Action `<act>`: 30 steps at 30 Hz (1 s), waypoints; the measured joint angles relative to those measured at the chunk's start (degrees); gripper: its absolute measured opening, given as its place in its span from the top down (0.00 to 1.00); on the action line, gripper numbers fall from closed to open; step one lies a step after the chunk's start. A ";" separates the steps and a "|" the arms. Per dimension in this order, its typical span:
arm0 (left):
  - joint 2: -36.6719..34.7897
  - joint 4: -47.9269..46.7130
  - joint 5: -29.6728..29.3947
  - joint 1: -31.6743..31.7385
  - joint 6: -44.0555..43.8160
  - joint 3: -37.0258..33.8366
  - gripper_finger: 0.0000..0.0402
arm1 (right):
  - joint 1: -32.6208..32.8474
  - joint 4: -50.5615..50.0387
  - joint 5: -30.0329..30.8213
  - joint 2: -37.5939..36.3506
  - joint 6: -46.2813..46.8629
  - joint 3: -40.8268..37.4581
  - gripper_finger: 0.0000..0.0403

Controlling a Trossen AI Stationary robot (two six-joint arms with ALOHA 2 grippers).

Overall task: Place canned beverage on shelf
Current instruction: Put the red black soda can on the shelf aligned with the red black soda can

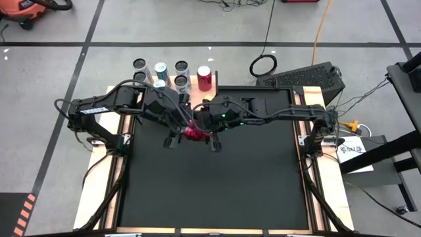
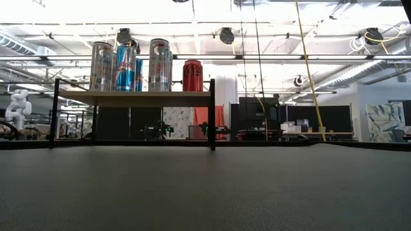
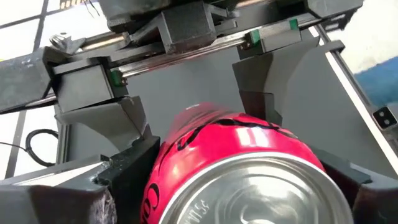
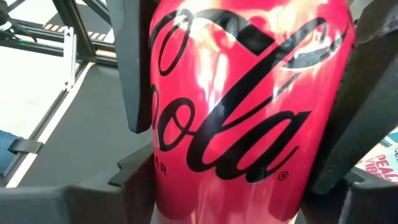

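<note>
A red cola can [image 1: 193, 133] hangs high above the black table's middle, lying roughly level between my two grippers. My left gripper [image 1: 184, 131] comes from the table's left, my right gripper [image 1: 204, 134] from the right, and both are shut on the can. In the left wrist view the can's silver end [image 3: 261, 186] faces the camera. The wooden shelf [image 2: 135, 97] stands on black legs at the table's far edge and carries several silver and blue cans [image 2: 128, 64] and one red can [image 2: 192, 76]. The low view shows neither gripper nor the held can. My left gripper pinches the can's wall [image 3: 155, 186] between its two fingers, close to the silver end. The fingers run along the can, which is clear of the table. My right gripper pinches the can's printed wall [image 4: 168, 186] between its two fingers, at the opposite end. Its fingers also run along the can, pointing toward the left gripper.
The shelf's right end beside the red can [image 1: 204, 77] is bare board [image 2: 205, 94]. A black case [image 1: 309, 78] and a cable loop [image 1: 263, 65] lie on the floor beyond the table's far right corner.
</note>
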 joint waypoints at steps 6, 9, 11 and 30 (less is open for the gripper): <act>0.12 -1.14 -0.36 -0.02 2.30 0.00 0.18 | 0.00 0.15 0.01 0.20 0.00 -0.09 0.33; 0.12 -1.16 -0.54 -0.02 1.71 0.04 0.18 | -0.01 0.09 0.03 0.15 0.00 -0.09 0.33; 0.14 -1.21 -0.60 -0.04 1.69 0.04 0.18 | 0.00 -0.07 0.01 0.15 0.00 -0.09 0.33; 0.16 -1.24 -0.91 -0.02 1.49 0.04 0.18 | 0.00 -0.01 0.01 0.15 -0.07 -0.09 0.33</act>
